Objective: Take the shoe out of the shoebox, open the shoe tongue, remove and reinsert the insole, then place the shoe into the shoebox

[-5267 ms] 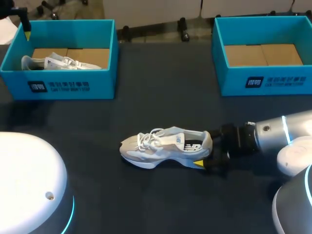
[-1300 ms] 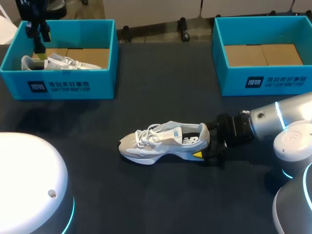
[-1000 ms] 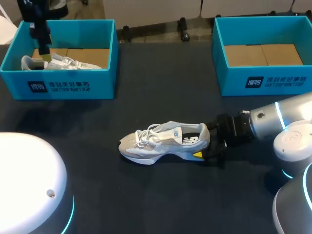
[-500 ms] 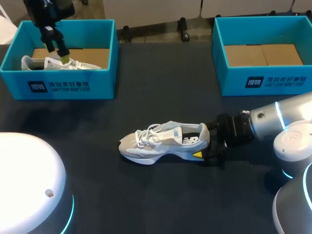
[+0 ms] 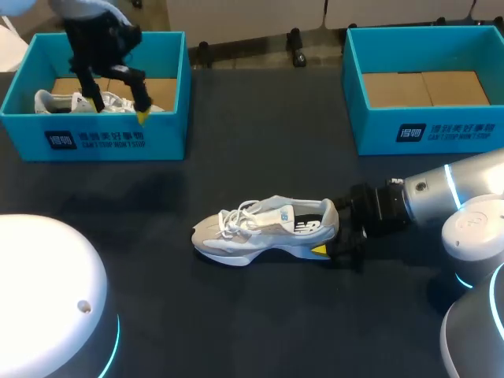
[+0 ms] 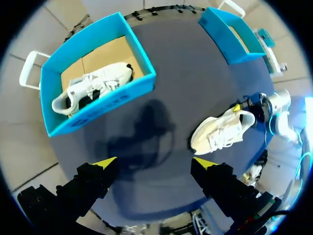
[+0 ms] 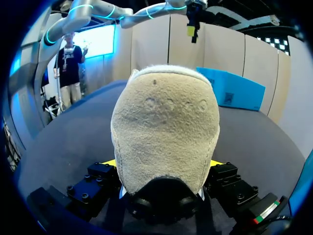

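Shoe (image 5: 264,230) of pale grey and white stands on its sole mid-table (image 5: 236,315) in the head view, toe toward my left. Its heel is at the right gripper (image 5: 331,234), whose arm comes in low and nearly level from the right; only one yellow tip shows here, under the heel. The left gripper (image 5: 120,106) hangs nearly straight down over the left shoebox (image 5: 94,140), fingers spread wide, with a second shoe (image 5: 67,102) lying in the box; the right shoebox (image 5: 429,130) stands well apart. The left wrist view looks down from high above the table: the left gripper (image 6: 154,164) is wide open and grips nothing, the left shoebox (image 6: 117,98) and second shoe (image 6: 93,88) lie ahead of it, and the shoe (image 6: 220,132) and right shoebox (image 6: 222,29) lie off to one side. The right wrist view settles what the head view hides: the shoe (image 7: 166,137) fills the gap of the right gripper (image 7: 164,164), both fingers pressed against the heel's sides. The left gripper (image 7: 190,29) shows high beyond, above the left shoebox (image 7: 234,93). Against half a second ago, the left gripper has swung toward the box's front wall and its fingers have parted further; the right arm and shoe have kept still.
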Tool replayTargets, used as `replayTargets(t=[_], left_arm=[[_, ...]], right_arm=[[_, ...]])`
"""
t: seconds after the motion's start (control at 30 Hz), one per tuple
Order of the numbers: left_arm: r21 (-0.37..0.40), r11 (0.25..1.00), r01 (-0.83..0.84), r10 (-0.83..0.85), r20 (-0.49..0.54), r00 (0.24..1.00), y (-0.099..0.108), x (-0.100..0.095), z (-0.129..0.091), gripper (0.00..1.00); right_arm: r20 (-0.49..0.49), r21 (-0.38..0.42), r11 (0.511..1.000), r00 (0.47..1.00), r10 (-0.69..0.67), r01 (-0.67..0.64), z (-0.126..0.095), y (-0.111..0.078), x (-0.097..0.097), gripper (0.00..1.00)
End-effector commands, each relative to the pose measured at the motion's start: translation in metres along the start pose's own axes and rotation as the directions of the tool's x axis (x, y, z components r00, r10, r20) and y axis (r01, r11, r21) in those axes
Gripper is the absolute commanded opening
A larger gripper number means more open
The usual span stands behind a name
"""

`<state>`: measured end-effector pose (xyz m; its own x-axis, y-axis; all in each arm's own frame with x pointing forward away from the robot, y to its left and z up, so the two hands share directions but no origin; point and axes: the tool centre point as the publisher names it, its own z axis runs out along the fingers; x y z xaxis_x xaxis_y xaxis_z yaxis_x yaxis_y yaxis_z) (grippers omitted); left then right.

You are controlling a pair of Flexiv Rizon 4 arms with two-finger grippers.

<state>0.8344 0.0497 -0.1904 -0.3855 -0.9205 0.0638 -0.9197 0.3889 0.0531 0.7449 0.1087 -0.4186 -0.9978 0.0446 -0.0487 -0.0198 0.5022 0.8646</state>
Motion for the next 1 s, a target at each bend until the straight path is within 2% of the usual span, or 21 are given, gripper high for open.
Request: replayTargets(t=[0.03,0.23,0.43,0.67,1.0], left_arm=[[0.054,0.996,0.077,-0.078,0.012,0.997,0.016,0.020,0.005,1.00],[0.043,0.990,0.135,-0.134,-0.017,0.991,0.024,0.046,0.012,1.00],[0.063,0.985,0.161,-0.162,0.011,0.987,0.029,0.075,0.019,1.00],[0.037,0.987,0.155,-0.155,0.002,0.988,0.028,0.110,0.035,1.00],[0.038,0.985,0.171,-0.171,-0.002,0.985,0.030,0.148,0.056,1.00]], right_arm=[[-0.001,0.005,1.000,1.000,0.000,0.000,0.000,0.001,-0.001,0.00],[-0.001,0.005,1.000,1.000,0.000,0.000,0.000,0.001,-0.001,0.00],[-0.001,0.005,1.000,1.000,0.000,0.000,0.000,0.001,-0.001,0.00],[-0.001,0.005,1.000,1.000,0.000,0.000,0.000,0.001,-0.001,0.00],[-0.001,0.005,1.000,1.000,0.000,0.000,0.000,0.001,-0.001,0.00]])
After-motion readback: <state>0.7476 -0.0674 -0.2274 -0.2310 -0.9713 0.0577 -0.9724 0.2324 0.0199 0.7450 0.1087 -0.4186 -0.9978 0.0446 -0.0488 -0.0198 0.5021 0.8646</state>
